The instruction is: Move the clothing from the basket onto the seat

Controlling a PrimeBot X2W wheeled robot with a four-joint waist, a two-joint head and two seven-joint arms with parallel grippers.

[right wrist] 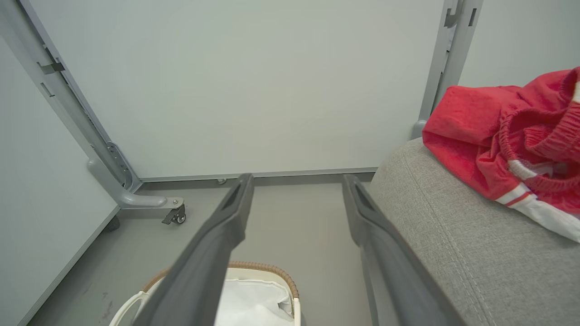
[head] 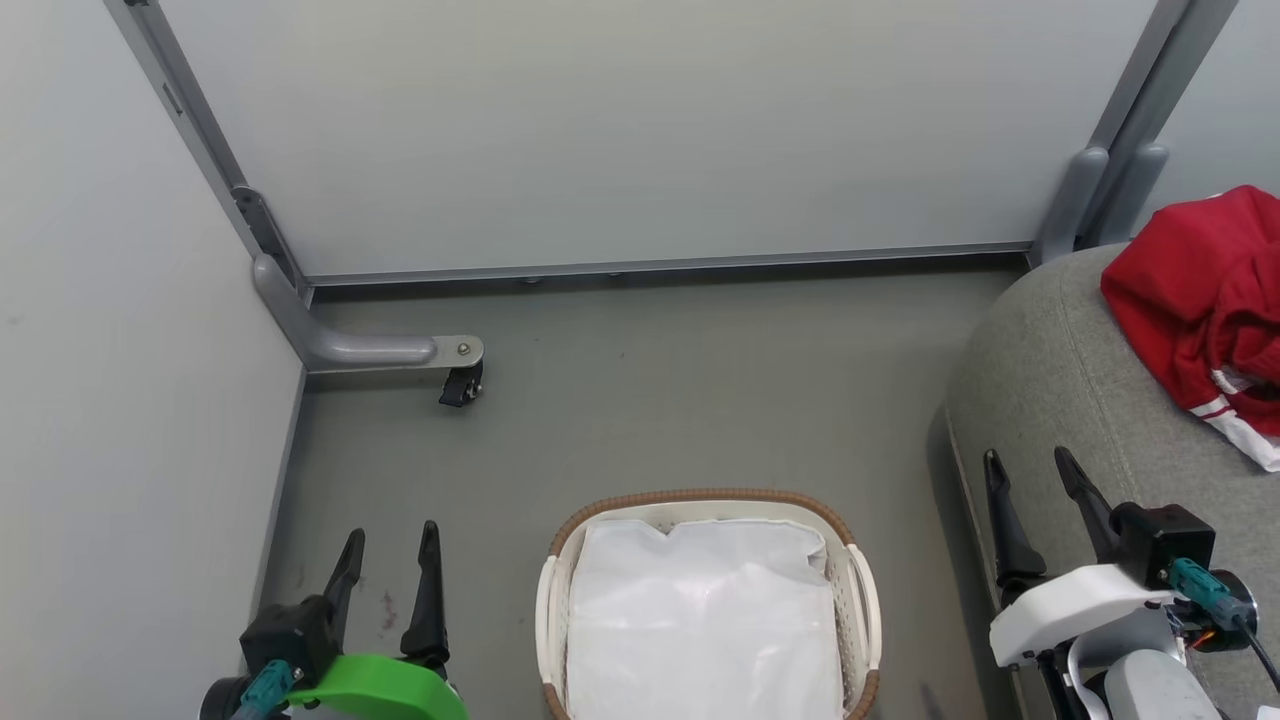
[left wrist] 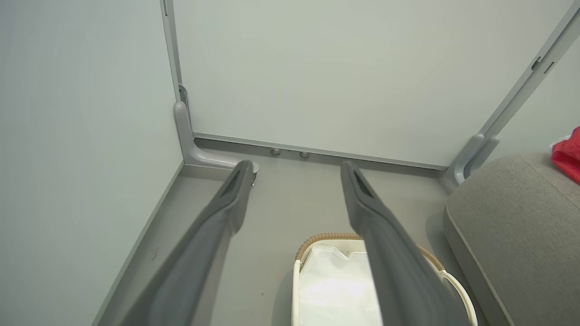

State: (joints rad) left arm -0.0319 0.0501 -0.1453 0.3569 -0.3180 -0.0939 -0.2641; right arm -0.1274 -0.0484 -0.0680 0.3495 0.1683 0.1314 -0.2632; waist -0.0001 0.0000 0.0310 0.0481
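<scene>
While L gripper (head: pixel 393 530) & R gripper (head: pixel 1026 454) gape wide, crumpled red clothing (head: pixel 1190 290) on grey woven seat (head: pixel 1060 380)

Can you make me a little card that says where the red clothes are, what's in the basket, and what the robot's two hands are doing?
clothes: bright red fabric sports clothing with white stripes, crumpled on the seat
seat: large grey fabric sofa cushion, right of the basket
basket: oval white plastic laundry basket with a brown woven rim, on the floor
inside basket: plain white cloth lining
left gripper: open, holding nothing, left of the basket
right gripper: open, holding nothing, beside the seat's edge
job: looks finished
</scene>
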